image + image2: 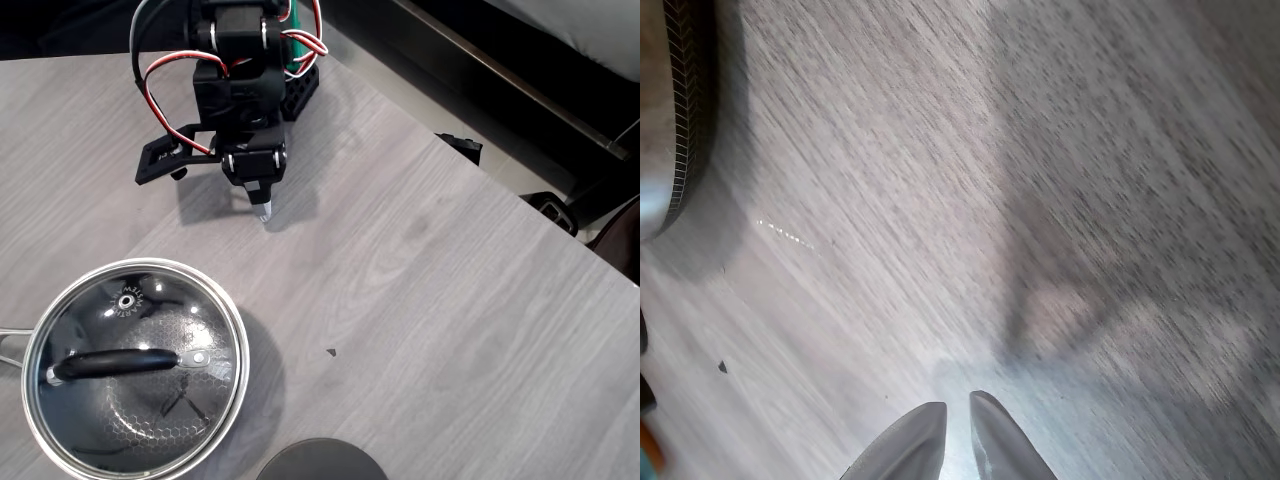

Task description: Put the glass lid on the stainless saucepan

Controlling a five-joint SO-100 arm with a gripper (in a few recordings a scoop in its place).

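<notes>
Already the glass lid (135,368) sits on the stainless saucepan (40,436), its steel rim seated level inside the pan's rim all the way round in the overhead view, with the black honeycomb interior showing through the glass. The lid's long black bar handle (125,362) lies across its middle, and the small steam vent (129,299) sits on the side of the lid nearest the gripper. The gripper (265,212) is well apart from the pan, upper right of it in the overhead view, and hangs over bare grey wood-grain table (420,300) with its tip pointing down toward the surface. It holds nothing; in the wrist view the two pale fingertips (910,445) stand almost together, with only a thin pale slit between them, and blurred table grain lies beyond them. The pan's steel side handle (8,345) sticks out on the pan's far side from the gripper, toward the left edge of the overhead view. A dark grey disc (322,460) lies on the table below the gripper at the bottom edge of that view, just beside the pan but not touching it. Between the gripper and the disc a tiny dark speck (332,351) marks the table. In the wrist view a rounded dark ribbed edge (685,110) sits at the upper left, too blurred to name.
</notes>
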